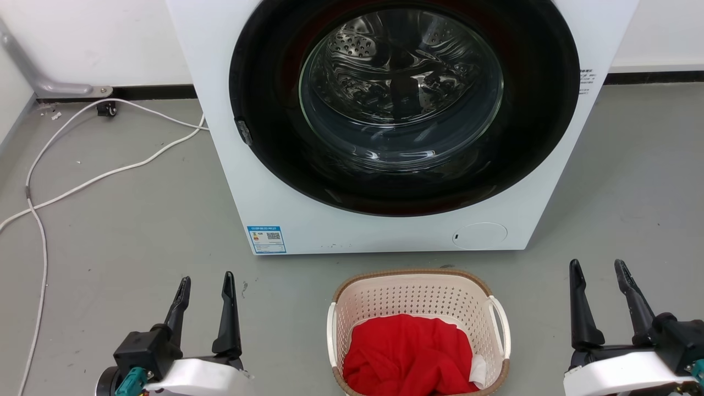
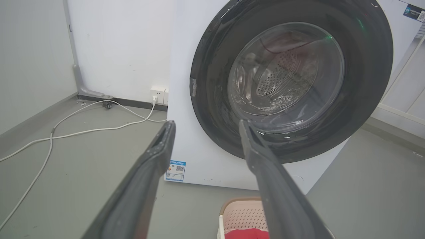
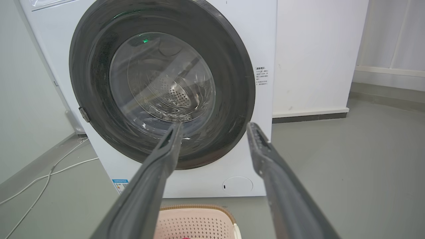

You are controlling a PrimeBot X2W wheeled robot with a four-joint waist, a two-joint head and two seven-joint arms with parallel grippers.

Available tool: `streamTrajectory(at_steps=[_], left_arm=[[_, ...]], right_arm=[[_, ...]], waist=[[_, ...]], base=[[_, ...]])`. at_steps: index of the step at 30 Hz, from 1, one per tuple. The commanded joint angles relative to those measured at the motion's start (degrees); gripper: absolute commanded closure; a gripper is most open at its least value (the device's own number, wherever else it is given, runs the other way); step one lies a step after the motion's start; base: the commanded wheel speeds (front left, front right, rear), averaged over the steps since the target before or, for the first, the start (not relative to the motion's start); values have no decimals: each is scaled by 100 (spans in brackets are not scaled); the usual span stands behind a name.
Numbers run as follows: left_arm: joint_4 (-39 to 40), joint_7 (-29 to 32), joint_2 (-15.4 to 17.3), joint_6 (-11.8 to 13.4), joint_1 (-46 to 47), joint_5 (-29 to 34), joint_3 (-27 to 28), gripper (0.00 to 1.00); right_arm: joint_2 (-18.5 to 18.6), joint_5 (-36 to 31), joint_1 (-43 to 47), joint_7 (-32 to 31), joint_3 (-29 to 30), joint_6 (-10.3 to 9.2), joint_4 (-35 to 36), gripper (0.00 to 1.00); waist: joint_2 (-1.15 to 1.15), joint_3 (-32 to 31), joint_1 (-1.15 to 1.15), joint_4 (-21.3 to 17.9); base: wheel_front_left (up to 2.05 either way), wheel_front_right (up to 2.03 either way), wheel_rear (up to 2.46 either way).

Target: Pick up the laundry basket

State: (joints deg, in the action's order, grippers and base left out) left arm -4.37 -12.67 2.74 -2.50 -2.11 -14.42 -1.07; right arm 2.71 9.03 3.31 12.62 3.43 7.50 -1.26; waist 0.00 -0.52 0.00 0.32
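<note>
Cream laundry basket holding red cloth, left claw released, right claw released

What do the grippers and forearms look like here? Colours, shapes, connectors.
The left gripper and right gripper match: two long, tapering dark fingers on a black block, then a white forearm shell. A teal connector sits by each wrist.

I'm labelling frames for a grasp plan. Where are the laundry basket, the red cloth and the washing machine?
laundry basket (image 1: pixel 418 297): head view, far perforated wall.
red cloth (image 1: pixel 407 352): head view, middle of the heap.
washing machine (image 1: pixel 357 231): head view, lower white front panel.
</note>
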Motion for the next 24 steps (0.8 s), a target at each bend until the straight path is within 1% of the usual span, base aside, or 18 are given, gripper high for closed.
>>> streamTrajectory(at_steps=[1, 16, 22, 24], left_arm=[[26, -38, 19, 15, -37, 108, -7, 0], [-45, -205, 21, 54, -115, 716, -28, 0], [-74, -266, 21, 64, -151, 932, -32, 0], [-91, -266, 21, 59, -147, 912, -29, 0]], right_arm=[[25, -112, 47, 51, -2, -2, 51, 0], [28, -774, 126, 215, 19, -2, 13, 0], [28, -986, 153, 267, 22, -2, 1, 0], [28, -953, 155, 260, 26, -2, -12, 0]], waist=[[0, 0, 0, 0], [0, -17, 0, -1], [0, -20, 0, -6], [0, -19, 0, -6]], base=[[0, 0, 0], [0, 0, 0], [0, 0, 0], [0, 0, 0]])
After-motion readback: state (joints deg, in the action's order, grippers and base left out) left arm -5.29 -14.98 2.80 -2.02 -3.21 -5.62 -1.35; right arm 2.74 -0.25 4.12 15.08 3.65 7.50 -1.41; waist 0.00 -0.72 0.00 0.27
